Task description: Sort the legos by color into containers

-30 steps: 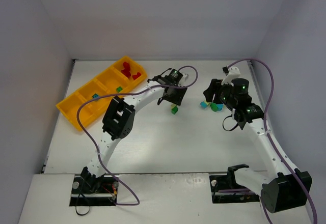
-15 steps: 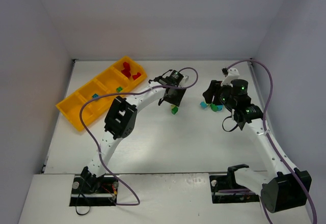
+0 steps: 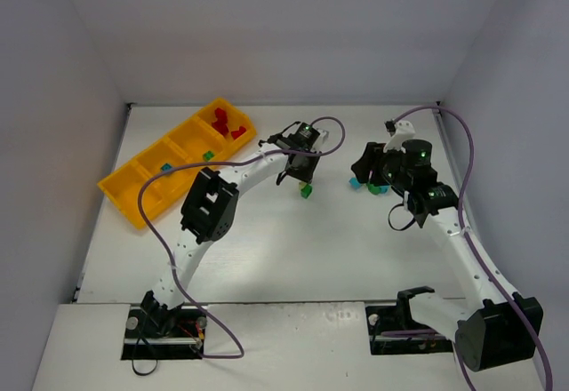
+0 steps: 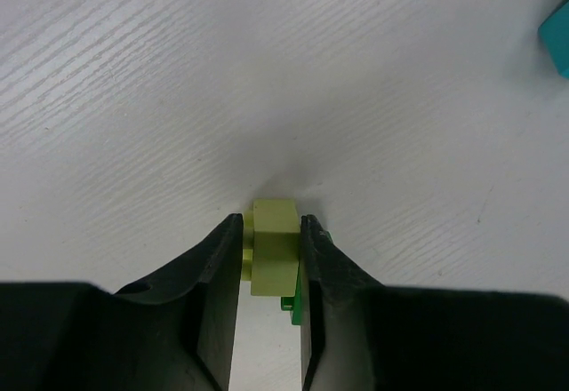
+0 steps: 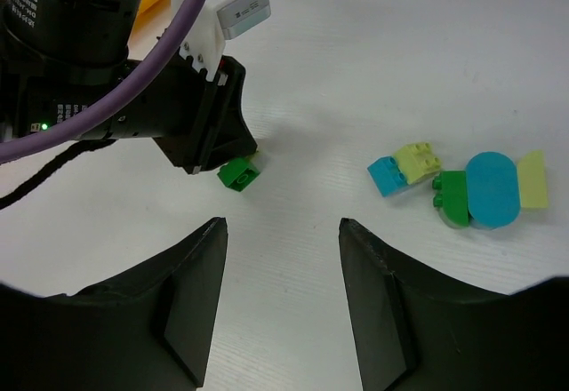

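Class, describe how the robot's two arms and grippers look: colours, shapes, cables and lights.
The left arm and right arm have white tube-like links joined by chunky black housings. A purple cable runs along each. Small green lights glow on the housings. The left gripper and right gripper each have two flat black fingers.

Open right end effector (image 5: 282,231) over the tabletop (image 5: 373,44).
Ahead, the left end effector (image 5: 229,158) stands at a green lego (image 5: 238,176); five legos (image 5: 492,188) cluster rightward.

Yellow-orange tray (image 3: 116,203), red legos (image 3: 228,127), seemingly teal speck (image 3: 165,168), pale yellow-green brick (image 4: 273,247), green brick (image 5: 238,175), black fingers (image 4: 218,293)
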### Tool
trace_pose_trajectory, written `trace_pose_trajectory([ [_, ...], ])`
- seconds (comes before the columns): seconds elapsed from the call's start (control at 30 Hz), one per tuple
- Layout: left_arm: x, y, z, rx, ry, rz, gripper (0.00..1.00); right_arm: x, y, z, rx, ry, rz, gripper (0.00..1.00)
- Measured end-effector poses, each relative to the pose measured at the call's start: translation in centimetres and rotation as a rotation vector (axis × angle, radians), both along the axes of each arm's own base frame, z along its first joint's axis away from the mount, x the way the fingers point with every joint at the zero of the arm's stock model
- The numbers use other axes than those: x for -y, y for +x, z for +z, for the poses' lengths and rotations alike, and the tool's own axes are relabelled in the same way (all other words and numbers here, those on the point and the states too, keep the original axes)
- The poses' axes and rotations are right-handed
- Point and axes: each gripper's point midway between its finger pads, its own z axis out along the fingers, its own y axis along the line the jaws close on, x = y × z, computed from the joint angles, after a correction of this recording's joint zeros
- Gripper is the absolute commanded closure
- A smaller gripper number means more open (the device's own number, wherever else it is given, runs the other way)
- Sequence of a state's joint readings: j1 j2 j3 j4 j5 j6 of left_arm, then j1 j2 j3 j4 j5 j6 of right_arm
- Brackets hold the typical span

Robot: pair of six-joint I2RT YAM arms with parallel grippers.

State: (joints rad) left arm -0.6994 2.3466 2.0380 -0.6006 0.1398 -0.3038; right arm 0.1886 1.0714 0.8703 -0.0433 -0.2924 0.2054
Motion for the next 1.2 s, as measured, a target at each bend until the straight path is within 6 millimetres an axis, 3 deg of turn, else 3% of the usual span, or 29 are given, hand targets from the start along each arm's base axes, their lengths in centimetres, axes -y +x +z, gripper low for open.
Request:
trace_pose_trajectory([
  [0.13,-0.3,-0.3,0.8,0.016,-0.015,0.008,1.00,-0.9,-0.4,0.1,-0.005,0.025,0.050,0.49],
  [0.23,-0.5,-0.5,2.7,0.047,-0.047,0.016,1.00,-1.7,-0.8,0.3,-0.010,0.053,0.096,0.45],
  [0.37,-0.5,-0.5,6.9,0.126,-0.119,0.025,1.00,-3.2,-1.1,0.4,-0.025,0.111,0.160,0.42],
  [0.5,-0.3,-0.4,13.1,0.247,-0.234,0.035,1.00,-4.4,-1.1,0.2,-0.058,0.175,0.202,0.43],
  [0.63,-0.4,-0.6,16.9,0.327,-0.317,0.039,1.00,-5.4,-1.0,0.2,-0.081,0.232,0.231,0.43],
  [0.73,-0.5,-0.9,17.8,0.357,-0.351,0.037,1.00,-5.9,-1.0,0.4,-0.087,0.265,0.245,0.44],
  [1.03,-0.2,-2.3,16.9,0.371,-0.387,0.011,1.00,-7.1,-0.5,1.4,-0.096,0.341,0.282,0.37],
  [1.2,0.5,-3.3,17.9,0.401,-0.420,-0.019,1.00,-7.5,-0.3,1.5,-0.103,0.368,0.294,0.34],
])
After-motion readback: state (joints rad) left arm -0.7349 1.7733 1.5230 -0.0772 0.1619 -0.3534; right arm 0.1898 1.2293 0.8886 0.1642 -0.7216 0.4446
